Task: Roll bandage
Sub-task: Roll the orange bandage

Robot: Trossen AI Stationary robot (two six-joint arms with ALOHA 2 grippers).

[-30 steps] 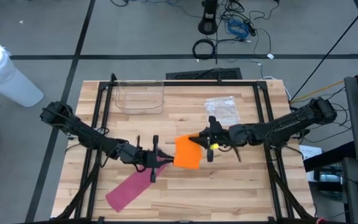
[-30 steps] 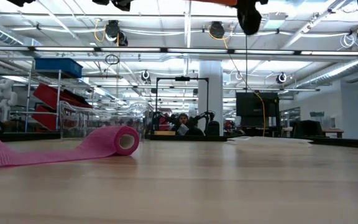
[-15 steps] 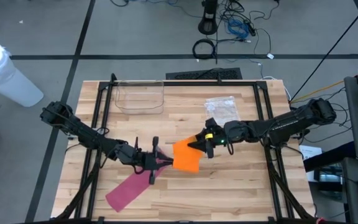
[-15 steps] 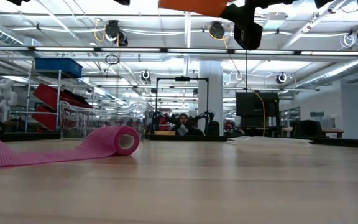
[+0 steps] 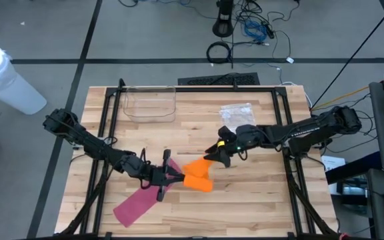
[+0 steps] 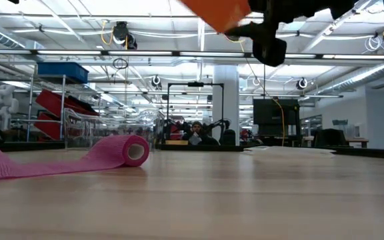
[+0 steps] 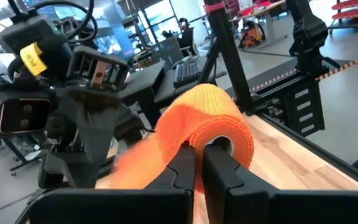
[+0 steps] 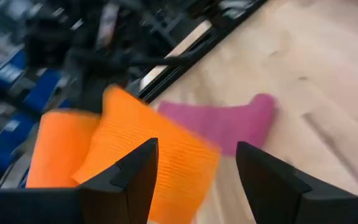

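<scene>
Two bandages, one mid-air, right wrist view blurred.
I see the left gripper (image 5: 173, 175) clamped on the orange roll (image 7: 219, 121) above table (image 5: 259, 207) centre; its loose tail (image 8: 148, 155) hangs free now that the right gripper (image 5: 217, 152) has let go, fingers wide. Pink bandage (image 6: 79, 157) lies partly unrolled, as before.

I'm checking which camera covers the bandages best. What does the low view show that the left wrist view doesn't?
Only the low view shows the pink bandage, partly unrolled, lying on the table.

Only the left wrist view shows the left gripper shut on the orange roll's edge, at its hollow core.

Both show the orange bandage held above the table, and the right gripper near it.
</scene>
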